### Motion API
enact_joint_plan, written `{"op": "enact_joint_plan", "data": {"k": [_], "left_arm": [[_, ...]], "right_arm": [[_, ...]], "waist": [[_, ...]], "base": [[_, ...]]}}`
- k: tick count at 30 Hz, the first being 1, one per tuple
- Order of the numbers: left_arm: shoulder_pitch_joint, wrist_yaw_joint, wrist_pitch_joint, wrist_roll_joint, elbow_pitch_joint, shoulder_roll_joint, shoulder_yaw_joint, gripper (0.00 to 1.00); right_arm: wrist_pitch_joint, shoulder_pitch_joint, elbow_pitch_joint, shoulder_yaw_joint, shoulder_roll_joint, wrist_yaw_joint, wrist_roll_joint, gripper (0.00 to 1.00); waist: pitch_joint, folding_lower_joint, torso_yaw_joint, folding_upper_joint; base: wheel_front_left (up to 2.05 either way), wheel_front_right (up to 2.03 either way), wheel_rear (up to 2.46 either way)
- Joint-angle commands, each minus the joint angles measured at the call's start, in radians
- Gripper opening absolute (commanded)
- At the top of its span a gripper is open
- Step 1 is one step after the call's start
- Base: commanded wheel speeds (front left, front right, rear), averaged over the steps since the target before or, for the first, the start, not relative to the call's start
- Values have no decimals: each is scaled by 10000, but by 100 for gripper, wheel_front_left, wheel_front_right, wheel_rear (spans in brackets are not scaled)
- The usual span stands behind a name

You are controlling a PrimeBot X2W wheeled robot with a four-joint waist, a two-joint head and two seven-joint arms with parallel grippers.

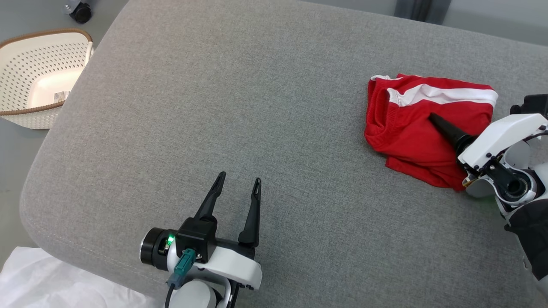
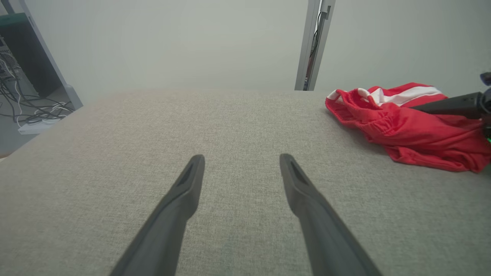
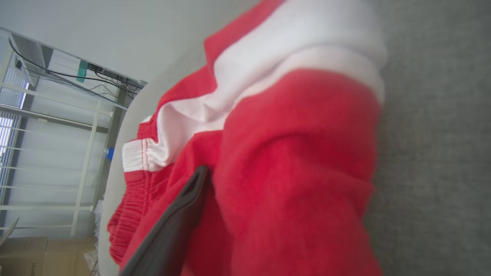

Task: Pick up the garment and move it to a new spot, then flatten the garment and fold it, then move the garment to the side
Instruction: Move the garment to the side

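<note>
The garment [image 1: 411, 128], red shorts with a white stripe, lies bunched on the grey cushion [image 1: 257, 107] at the right. My right gripper [image 1: 441, 128] comes in from the right with its jaws wide. One dark finger [image 3: 184, 214] lies on top of the red cloth, and the other finger is hidden by a thick fold. Near the front edge my left gripper [image 1: 237, 182] stands open over bare cushion, far left of the garment [image 2: 406, 122]. Between the left gripper's [image 2: 241, 161] fingers there is nothing.
A white perforated basket [image 1: 38, 77] stands on the floor off the cushion's left edge. Crumpled white sheeting [image 1: 47, 278] lies at the lower left. A metal post [image 2: 312, 46] and cables [image 2: 27, 107] stand beyond the cushion's far side.
</note>
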Motion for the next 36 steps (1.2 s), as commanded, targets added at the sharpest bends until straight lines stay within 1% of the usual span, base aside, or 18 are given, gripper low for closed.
{"op": "enact_joint_plan", "data": {"k": [1, 2, 4, 8, 10, 14, 20, 26, 30, 36], "left_arm": [[-225, 76, -26, -77, -32, 36, -1, 100], [-222, 85, -26, -66, -30, 36, -19, 100], [-276, 116, -26, -57, -17, 36, -43, 100], [-347, 169, -26, -50, 33, 37, -17, 100], [-344, 134, -26, -42, 54, 32, 19, 100], [-311, 76, -26, 19, 116, 34, 109, 100], [-169, -38, -26, 108, 189, 39, 352, 100], [-103, -111, -26, 72, 180, 39, 524, 100], [-134, -137, -26, 99, 152, 37, 570, 100], [-483, -70, -26, 91, 194, 39, 723, 100]], "right_arm": [[168, 315, 231, 229, 303, 6, 156, 24], [131, 282, 214, 351, 268, 6, 137, 0], [-60, 242, 151, 576, 178, 1, 53, 0], [-509, 209, -97, 852, -13, 3, 241, 0], [-772, 239, -303, 1068, -149, 3, 209, 0], [-1401, 242, -659, 1742, -519, 3, -140, 0], [-2204, 199, -982, 2933, -994, 6, -644, 0], [-2442, 2, -1385, 3834, -1758, 4, -754, 0], [-2331, -193, -1746, 4154, -2412, 4, -615, 0], [-2261, -464, -2124, 4285, -3533, 6, -332, 0]], "waist": [[46, 0, 19, -1], [69, 0, 21, -1], [96, 0, 13, -1], [42, 0, -67, -1], [-53, 0, -151, -1], [-348, 0, -448, -1], [-885, 0, -1266, -1], [-1235, 0, -2230, -1], [-1196, 0, -2875, -1], [-713, 0, -3699, -1]], "base": [[0, 0, 0], [0, 0, 0], [0, 0, 0], [0, 0, 0], [0, 0, 0], [0, 0, 0], [0, 0, 0], [0, 0, 0], [0, 0, 0], [0, 0, 0]]}}
